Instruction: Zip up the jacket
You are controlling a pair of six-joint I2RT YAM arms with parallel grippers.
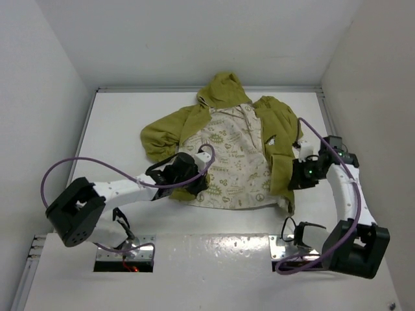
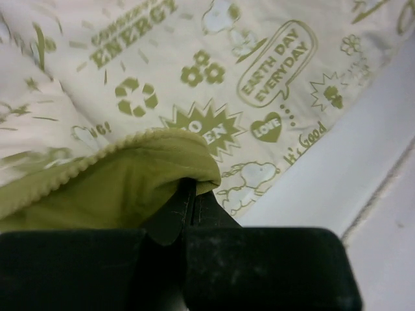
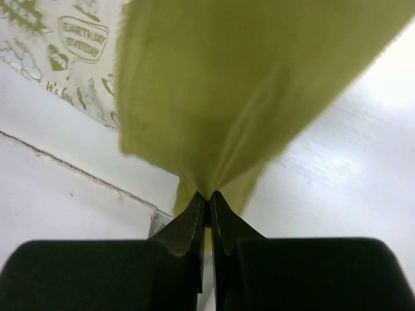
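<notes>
Closest in the left wrist view, the left end effector (image 2: 191, 194) is clamped shut, with a folded olive edge of the jacket (image 2: 123, 188) caught at its tips. Beyond that fold the cream lining (image 2: 214, 71) spreads across the upper frame, printed in green with a recycling sign, flowers, a heart and the words "EARTH DAY EVERYDAY". A strip of white tabletop (image 2: 337, 175) shows at the right. In the right wrist view the right end effector (image 3: 209, 197) is likewise closed, pinching a hanging sheet of olive fabric that fans out from the tips toward the top of the frame. A corner of printed lining is visible at the upper left. From the top camera, the jacket lies open in the middle of the tabletop, its hood (image 1: 224, 91) toward the far wall at the top of the frame and its lining facing up. One sleeve (image 1: 162, 133) is bunched at the upper left of the garment. An olive front panel runs down the right side, bearing a small white mark (image 1: 272, 138). There the left end effector sits at the garment's lower left corner and the right one at the lower end of the right panel. A purple cable (image 1: 65, 168) loops over each arm
</notes>
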